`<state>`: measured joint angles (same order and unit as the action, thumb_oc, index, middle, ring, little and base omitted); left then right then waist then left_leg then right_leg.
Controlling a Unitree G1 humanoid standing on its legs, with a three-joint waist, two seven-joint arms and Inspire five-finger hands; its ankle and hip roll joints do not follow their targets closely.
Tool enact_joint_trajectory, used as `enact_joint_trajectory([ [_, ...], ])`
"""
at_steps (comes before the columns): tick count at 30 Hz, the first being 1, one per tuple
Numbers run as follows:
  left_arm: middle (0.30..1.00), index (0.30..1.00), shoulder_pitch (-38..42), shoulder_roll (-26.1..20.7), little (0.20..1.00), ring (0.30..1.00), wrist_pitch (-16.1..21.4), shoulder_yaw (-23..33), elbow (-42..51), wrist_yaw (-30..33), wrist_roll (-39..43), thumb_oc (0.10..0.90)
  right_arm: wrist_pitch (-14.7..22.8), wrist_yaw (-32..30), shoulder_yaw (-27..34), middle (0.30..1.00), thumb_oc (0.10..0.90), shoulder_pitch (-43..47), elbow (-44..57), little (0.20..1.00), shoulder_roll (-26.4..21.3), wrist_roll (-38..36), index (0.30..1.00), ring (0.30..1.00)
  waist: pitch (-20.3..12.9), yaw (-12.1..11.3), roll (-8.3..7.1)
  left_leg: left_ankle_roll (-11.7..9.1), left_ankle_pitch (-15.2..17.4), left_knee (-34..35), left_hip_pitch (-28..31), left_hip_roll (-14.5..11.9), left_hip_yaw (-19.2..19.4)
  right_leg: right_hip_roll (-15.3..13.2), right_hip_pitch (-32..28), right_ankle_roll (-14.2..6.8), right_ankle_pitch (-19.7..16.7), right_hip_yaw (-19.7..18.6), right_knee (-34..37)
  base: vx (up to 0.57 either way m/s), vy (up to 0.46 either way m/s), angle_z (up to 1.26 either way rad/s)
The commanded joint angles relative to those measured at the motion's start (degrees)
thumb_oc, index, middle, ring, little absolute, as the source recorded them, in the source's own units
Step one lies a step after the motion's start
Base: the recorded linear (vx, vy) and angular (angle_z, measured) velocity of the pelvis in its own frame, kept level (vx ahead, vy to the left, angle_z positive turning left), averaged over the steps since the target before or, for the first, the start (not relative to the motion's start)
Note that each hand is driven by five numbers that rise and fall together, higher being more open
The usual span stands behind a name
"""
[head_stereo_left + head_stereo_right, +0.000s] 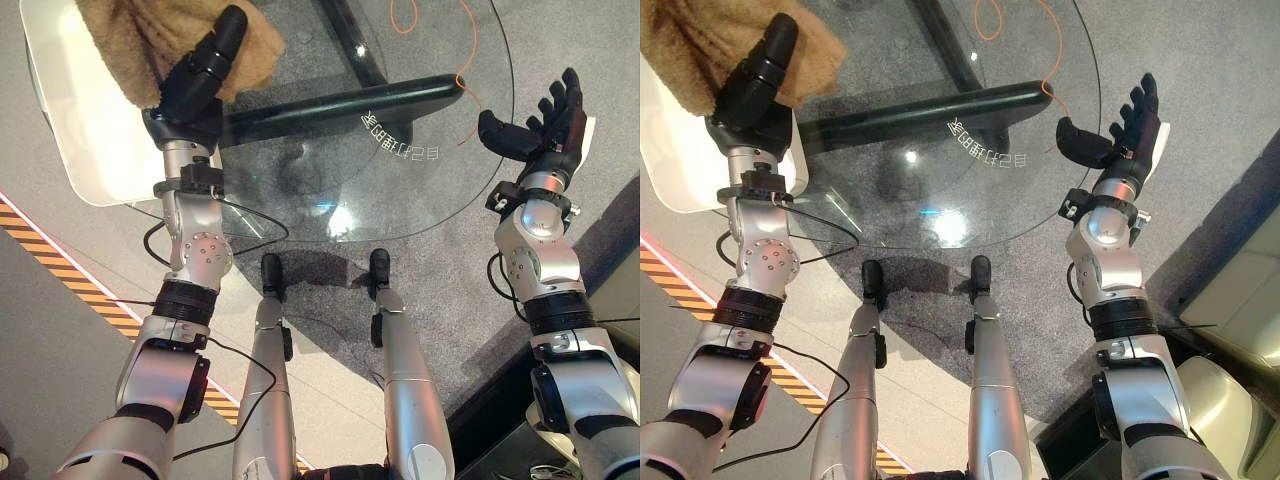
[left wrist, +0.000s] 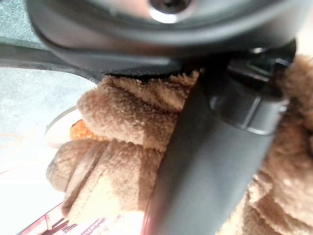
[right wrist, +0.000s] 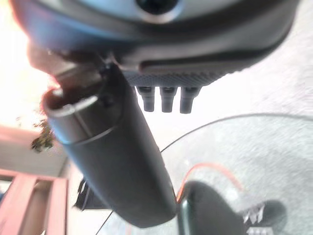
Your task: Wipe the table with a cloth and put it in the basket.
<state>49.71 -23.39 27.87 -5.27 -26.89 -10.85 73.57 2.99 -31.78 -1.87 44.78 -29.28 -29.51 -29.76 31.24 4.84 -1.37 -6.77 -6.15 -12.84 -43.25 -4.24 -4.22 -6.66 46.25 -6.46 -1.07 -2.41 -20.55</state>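
**Left hand holding the cloth up at the table's far left; right hand idle and spread**

Writing: white characters show on or through the glass near the table's middle; they appear mirrored and cannot be made out.

Cloth (image 1: 140,40): a tan, fleecy piece with a thick curly pile, bunched in soft folds with no clear long axis. It is held up above the far left of the table (image 1: 420,200), partly over a white, rounded panel (image 1: 90,150) that sits under or beside the glass there.

Left hand (image 1: 200,75): dark, reaching away from the robot, holding the cloth well above the table. In the left wrist view the thumb (image 2: 215,147) runs across the pile with folds bulging on both sides; whether the fingers are curled into the fabric cannot be told.

Right hand (image 1: 1130,130): raised just off the right rim of the table, fingers straight and fanned, thumb out toward the glass, holding nothing.

Table: round, clear glass top, glossy with a bright glare spot. A dark tubular bar (image 1: 340,105) shows through it, with grey carpet (image 1: 560,40) beneath. A thin orange cord (image 1: 470,90) trails over the far side
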Motion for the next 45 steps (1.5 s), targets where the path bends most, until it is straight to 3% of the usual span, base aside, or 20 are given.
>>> enact_joint_trajectory([
  [1, 0.300, 0.300, 7.82, -4.43, 0.200, 0.300, 6.94, 3.87, 3.57, -7.08, 0.33, 0.100, 7.18, -2.91, 3.69, 0.900, 0.800, 0.27, 0.70, 0.900, -5.78, -1.63, 0.900, 0.900, -1.45, -0.61, -0.52, 4.10, 5.34, -1.52, 2.32, 3.71, 3.92, 6.09, -4.79, 3.07, 3.51, 2.81, 2.06, 0.00, 0.000, 0.00],
  [19, 0.300, 0.300, 8.57, -10.72, 0.200, 0.300, 9.17, 5.80, -2.70, -7.84, 7.25, 0.100, 11.71, -2.09, 2.14, 0.900, 0.800, -1.92, -18.88, 0.900, -7.46, -9.92, 0.900, 0.900, -1.45, -1.70, -0.52, 3.87, 5.74, -2.15, 0.93, 3.82, 3.42, 6.28, -3.77, 3.29, 3.72, 3.51, 1.93, 0.00, -0.005, -0.01],
  [28, 0.300, 0.300, 9.32, -13.06, 0.200, 0.300, 10.66, 6.24, -5.88, -7.32, 9.73, 0.100, 12.75, 1.74, 1.86, 0.900, 0.800, -2.73, -29.01, 0.900, -7.26, -12.68, 0.900, 0.900, -1.45, -2.46, -0.26, 3.87, 5.13, -2.20, 0.14, 4.09, 3.04, 6.31, -3.39, 3.49, 3.34, 4.01, 2.39, 0.00, -0.003, 0.00],
  [39, 0.300, 0.300, 9.62, -16.45, 0.200, 0.300, 12.28, 6.12, -12.11, 2.80, 5.19, 0.100, 12.11, 7.19, 1.71, 0.900, 0.800, -3.32, -37.89, 0.900, -8.06, -15.20, 0.900, 0.900, -1.45, -3.21, -0.23, 4.02, 5.23, -2.47, -0.56, 4.36, 2.53, 6.21, -3.21, 3.69, 3.73, 4.99, 2.62, 0.00, -0.003, 0.00],
  [45, 0.300, 0.300, 9.97, -18.57, 0.200, 0.300, 10.65, 5.05, -16.93, 11.07, 0.05, 0.100, 11.35, 8.41, 1.23, 0.900, 0.800, -2.93, -39.14, 0.900, -8.97, -15.67, 0.900, 0.900, -1.45, -3.26, -0.30, 4.04, 5.65, -2.73, -0.75, 4.33, 2.38, 6.15, -3.14, 3.66, 4.30, 5.39, 2.41, 0.00, 0.000, 0.00],
])
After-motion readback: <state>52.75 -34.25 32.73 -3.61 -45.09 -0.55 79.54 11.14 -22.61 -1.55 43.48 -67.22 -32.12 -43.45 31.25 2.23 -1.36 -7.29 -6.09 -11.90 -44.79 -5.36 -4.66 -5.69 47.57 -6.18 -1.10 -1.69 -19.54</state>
